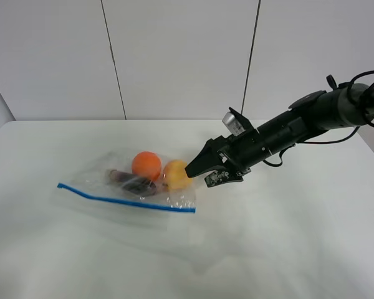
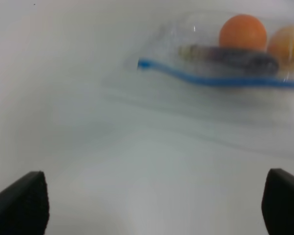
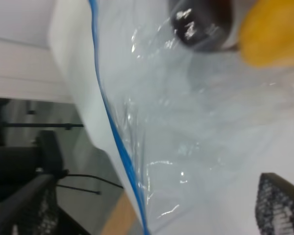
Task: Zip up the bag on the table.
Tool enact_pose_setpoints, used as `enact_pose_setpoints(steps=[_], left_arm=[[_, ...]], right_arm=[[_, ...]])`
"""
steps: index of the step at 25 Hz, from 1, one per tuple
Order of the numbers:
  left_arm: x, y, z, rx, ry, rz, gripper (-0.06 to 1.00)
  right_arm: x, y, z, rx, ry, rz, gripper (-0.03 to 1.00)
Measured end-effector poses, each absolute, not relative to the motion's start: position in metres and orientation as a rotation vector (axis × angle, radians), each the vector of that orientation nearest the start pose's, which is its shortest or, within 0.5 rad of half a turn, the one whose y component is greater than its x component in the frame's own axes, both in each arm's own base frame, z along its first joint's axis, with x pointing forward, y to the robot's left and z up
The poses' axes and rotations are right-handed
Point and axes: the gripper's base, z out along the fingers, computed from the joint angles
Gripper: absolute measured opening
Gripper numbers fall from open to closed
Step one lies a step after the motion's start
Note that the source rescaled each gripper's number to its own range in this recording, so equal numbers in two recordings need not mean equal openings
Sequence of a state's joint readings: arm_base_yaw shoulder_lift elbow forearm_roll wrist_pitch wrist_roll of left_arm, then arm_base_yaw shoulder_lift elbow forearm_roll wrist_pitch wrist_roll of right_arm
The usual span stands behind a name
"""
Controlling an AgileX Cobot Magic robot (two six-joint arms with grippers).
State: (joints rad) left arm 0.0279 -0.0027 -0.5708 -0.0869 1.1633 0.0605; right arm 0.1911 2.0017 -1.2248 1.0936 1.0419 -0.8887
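The bag is clear crinkly plastic and lies on the white table, its blue zip strip along the raised near edge. An orange fruit, a yellow one and a dark purple one show through. My right gripper is open at the bag's right end, beside the yellow fruit. In the right wrist view the bag and the strip lie between the spread fingers. My left gripper is open and empty, back from the bag.
White wall panels stand behind the table's far edge. The right arm with its cables reaches in from the right. The left arm is out of the exterior view. Past the table edge the right wrist view shows dark stands and cables.
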Motion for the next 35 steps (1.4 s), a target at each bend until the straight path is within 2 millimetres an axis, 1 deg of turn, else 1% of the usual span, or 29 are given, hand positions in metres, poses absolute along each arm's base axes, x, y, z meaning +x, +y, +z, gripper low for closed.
enact_pose_setpoints(steps=[2, 5, 7, 9, 12, 15, 17, 25, 27, 30, 33, 35], left_arm=[[-0.018, -0.008, 0.288, 0.047, 2.070, -0.050, 1.00], [-0.018, -0.008, 0.288, 0.047, 2.071, -0.050, 1.00], [-0.018, -0.008, 0.288, 0.047, 2.071, -0.050, 1.00], [-0.018, -0.008, 0.288, 0.047, 2.071, -0.050, 1.00], [-0.018, -0.008, 0.288, 0.047, 2.071, -0.050, 1.00], [-0.018, -0.008, 0.288, 0.047, 2.071, -0.050, 1.00], [-0.018, -0.008, 0.288, 0.047, 2.071, -0.050, 1.00], [-0.018, -0.008, 0.288, 0.047, 2.072, -0.048, 1.00], [-0.018, -0.008, 0.288, 0.047, 2.072, -0.048, 1.00], [-0.018, -0.008, 0.288, 0.047, 2.072, -0.048, 1.00], [-0.018, -0.008, 0.288, 0.047, 2.072, -0.048, 1.00], [-0.018, -0.008, 0.288, 0.047, 2.072, -0.048, 1.00]], right_arm=[[0.357, 0.133, 0.173, -0.576, 2.719, 1.115, 0.92], [0.371, 0.122, 0.194, -0.605, 2.790, 0.840, 0.92], [0.384, 0.115, 0.209, -0.592, 2.802, 0.663, 0.92], [0.393, 0.105, 0.219, -0.549, 2.823, 0.472, 0.92], [0.403, 0.090, 0.230, -0.495, 2.825, 0.196, 0.92], [0.408, 0.076, 0.236, -0.484, 2.828, 0.006, 0.92], [0.409, 0.066, 0.237, -0.448, 2.845, -0.018, 0.92], [0.408, 0.007, 0.236, -0.198, 2.935, 0.069, 0.92], [0.407, 0.000, 0.236, -0.176, 2.952, 0.078, 0.92], [0.402, -0.001, 0.236, -0.176, 2.995, 0.094, 0.91], [0.396, 0.000, 0.242, -0.181, 3.008, 0.105, 0.89], [0.388, 0.000, 0.249, -0.181, 3.004, 0.104, 0.89]])
